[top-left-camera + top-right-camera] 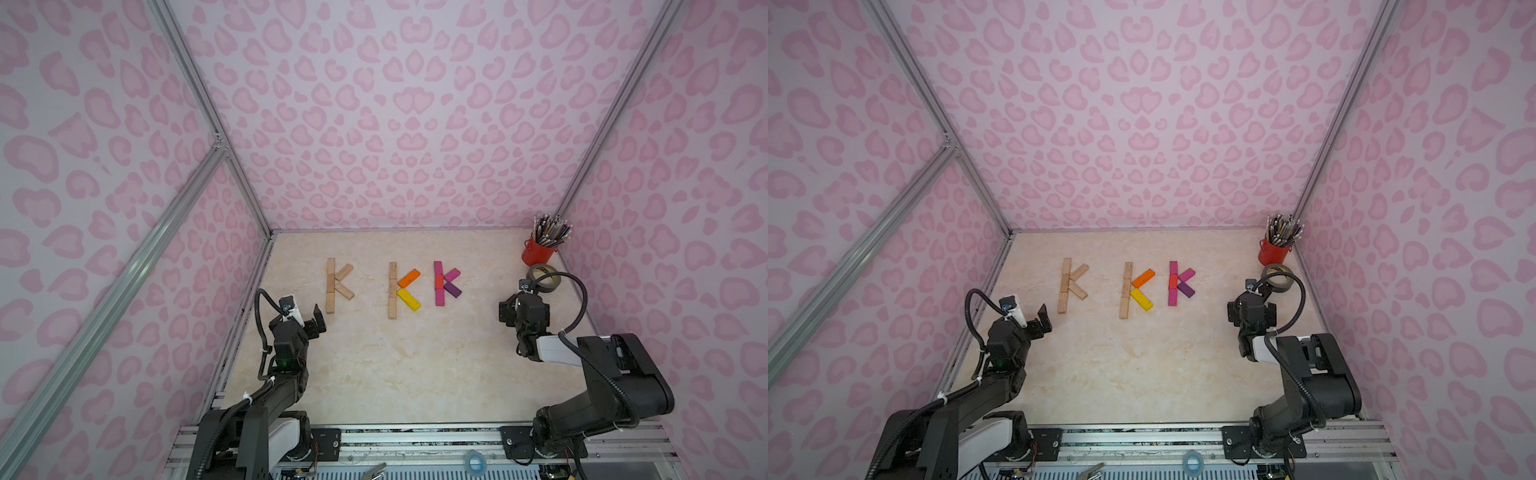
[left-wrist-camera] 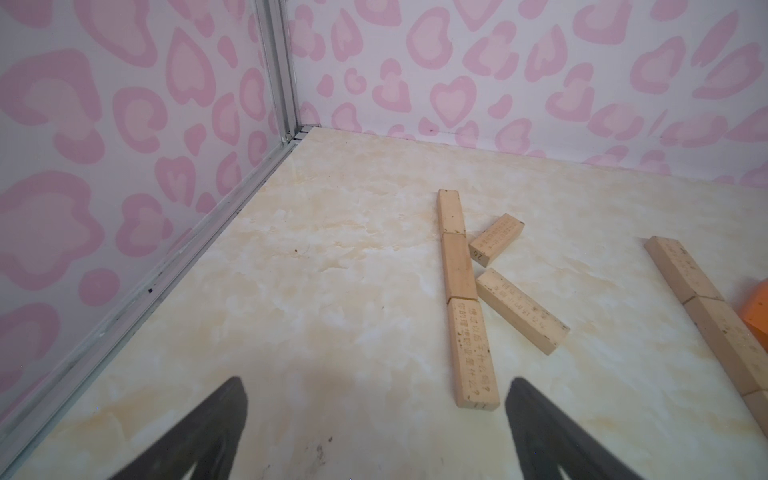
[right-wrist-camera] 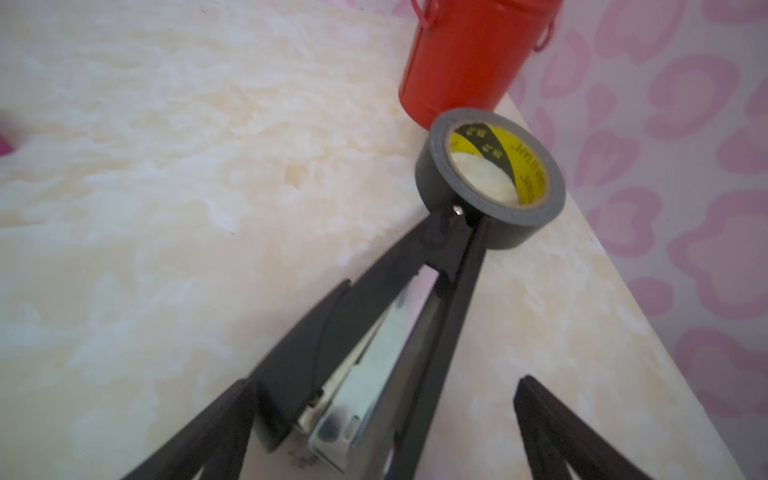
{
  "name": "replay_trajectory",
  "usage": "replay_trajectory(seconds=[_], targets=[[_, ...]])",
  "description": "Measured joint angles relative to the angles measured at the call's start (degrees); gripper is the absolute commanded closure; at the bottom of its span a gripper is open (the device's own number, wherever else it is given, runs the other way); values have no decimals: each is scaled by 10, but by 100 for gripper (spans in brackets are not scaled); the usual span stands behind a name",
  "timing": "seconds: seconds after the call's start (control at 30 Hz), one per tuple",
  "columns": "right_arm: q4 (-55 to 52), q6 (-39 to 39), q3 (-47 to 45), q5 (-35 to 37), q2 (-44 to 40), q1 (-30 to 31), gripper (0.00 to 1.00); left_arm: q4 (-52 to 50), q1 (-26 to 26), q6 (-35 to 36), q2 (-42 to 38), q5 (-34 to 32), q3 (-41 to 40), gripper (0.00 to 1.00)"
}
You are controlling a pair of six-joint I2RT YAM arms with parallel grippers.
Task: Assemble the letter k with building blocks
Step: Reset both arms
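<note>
The building blocks (image 1: 392, 291) lie flat as three Ks in a row — the plain wooden K (image 2: 459, 266), its long stem pointing away, sits just ahead of the left gripper (image 2: 376, 379), far from the right gripper (image 3: 382, 380) — both grippers wide open, holding nothing.

The building blocks (image 1: 409, 278) are plain wood, orange, yellow, magenta, red and purple on a cream-marbled table (image 1: 374, 365).
</note>
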Motion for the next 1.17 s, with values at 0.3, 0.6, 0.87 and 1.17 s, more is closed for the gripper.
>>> replay_trajectory(seconds=[0.3,0.6,0.87,1.17], targets=[[57,3,20,-33,6,-9,10,138,3,17,125,54,31,1],[57,10,20,-30,6,-11,10,161,10,24,198,73,71,1],[57,10,21,-30,6,-11,10,169,10,23,198,77,72,1],[54,14,27,-35,8,-17,10,169,10,23,198,77,72,1]])
